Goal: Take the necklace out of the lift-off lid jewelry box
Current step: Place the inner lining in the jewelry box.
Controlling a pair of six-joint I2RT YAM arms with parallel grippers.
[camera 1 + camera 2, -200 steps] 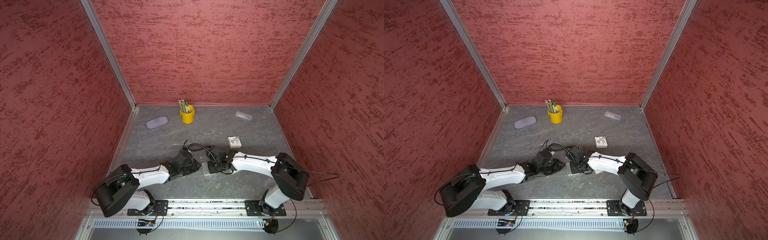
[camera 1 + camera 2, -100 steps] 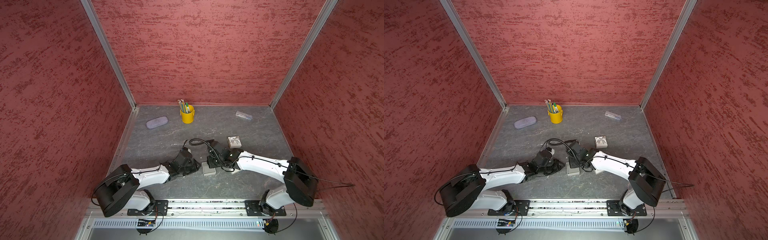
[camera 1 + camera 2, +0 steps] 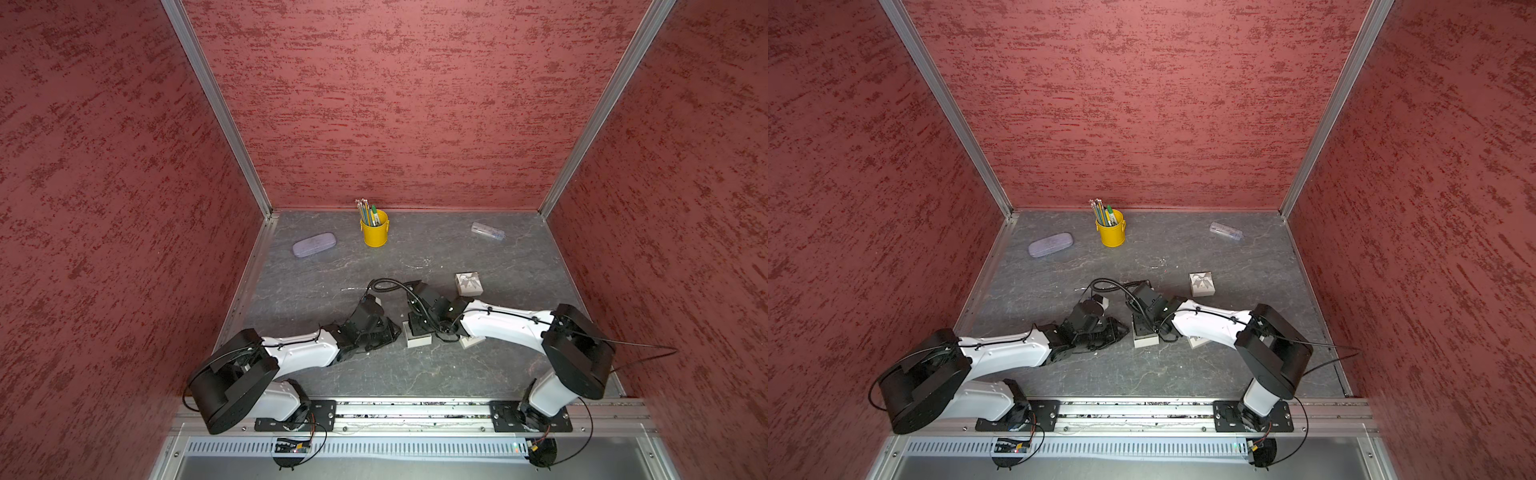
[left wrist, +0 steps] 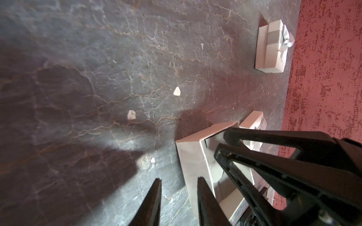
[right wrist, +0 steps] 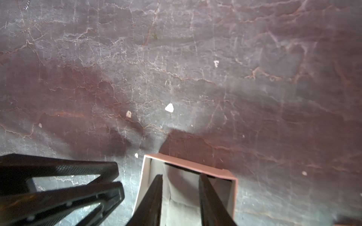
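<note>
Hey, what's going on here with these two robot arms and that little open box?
The right gripper is dipped into the open jewelry box with its jaws apart and nothing visibly between them. The left gripper sits close beside the box, also open and empty. The lid is already off and lies on the table under the right arm. I can't pick out the necklace in any view.

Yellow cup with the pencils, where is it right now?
In both top views the yellow cup stands close to the back wall, near its middle, between a purple case on its left and a clear tube farther right.
</note>
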